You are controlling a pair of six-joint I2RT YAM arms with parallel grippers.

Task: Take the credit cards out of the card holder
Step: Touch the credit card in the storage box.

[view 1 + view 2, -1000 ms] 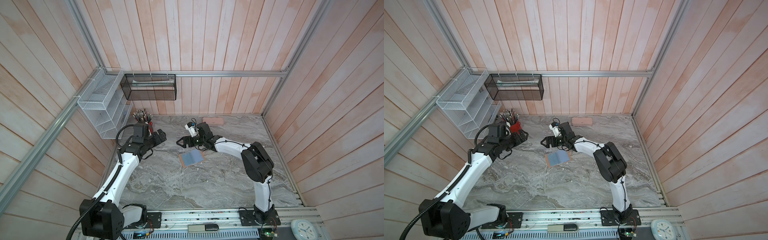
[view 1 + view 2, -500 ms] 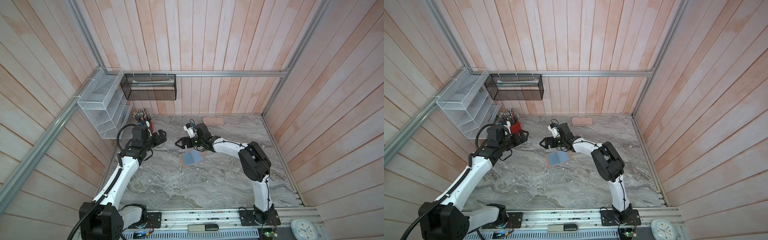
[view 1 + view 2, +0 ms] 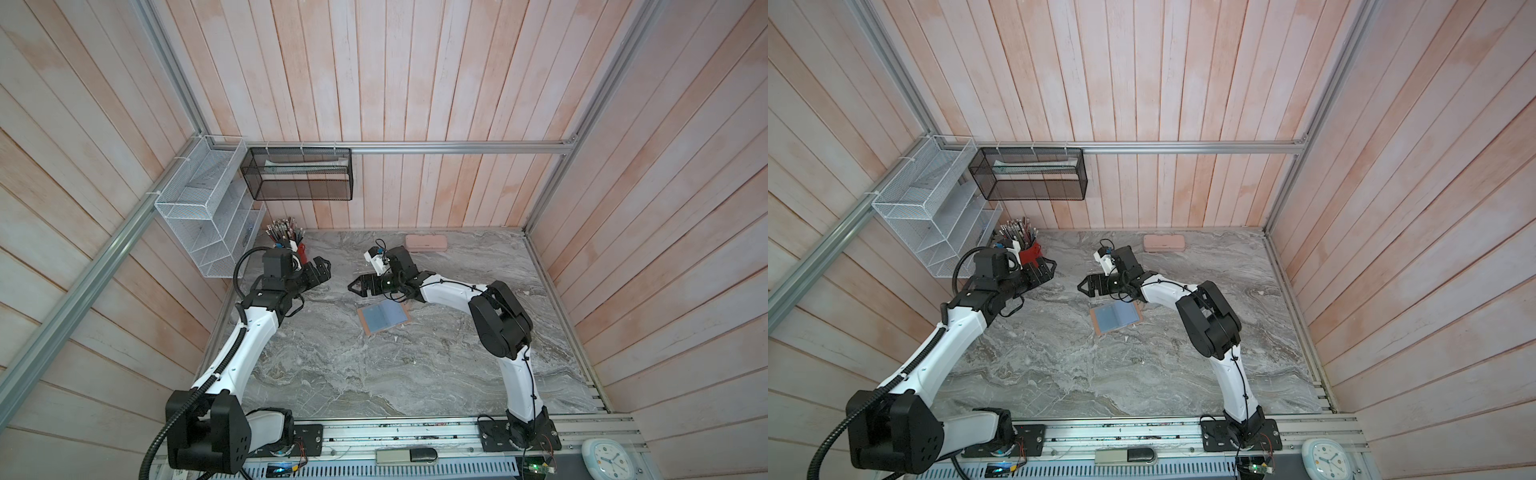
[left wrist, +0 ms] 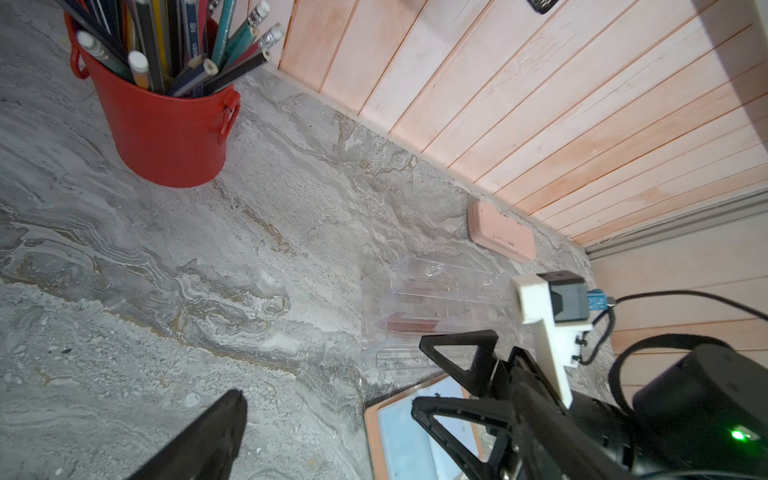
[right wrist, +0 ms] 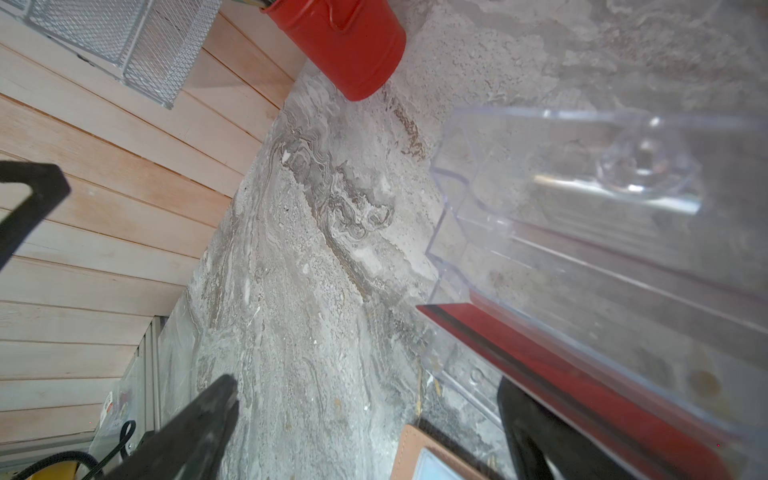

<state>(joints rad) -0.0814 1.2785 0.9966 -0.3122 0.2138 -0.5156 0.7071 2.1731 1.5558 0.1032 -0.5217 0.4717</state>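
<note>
A: Tan leather card holder (image 3: 384,318) lay spread open, flat on the marble surface (image 3: 374,374), approx. mid-way across, pale blue sleeves facing up. Any cards out?

B: One, at least. The red card (image 5: 582,386) sat in a slot of the clear acrylic rack (image 4: 432,307), just beyond the holder, so that one's done.

A: Teal & black ones?

B: Couldn't find either. The sleeves looked flat and bare in both top views, but at that res. a teal card against blue sleeves might have hidden there, so I wouldn't swear to it.

A: And the arms?

B: The right jaws stood wide open w/ nothing between them, hovering by the holder's far edge, next to the rack. The left jaws were just as wide, empty too, up by the red pencil bucket (image 4: 166,124), well apart from the holder.

A: So, progress?

B: My read: min. one of three out, two unaccounted for. If they were in the sleeves, that pulling remained. Neither arm had hold of anything.
</note>
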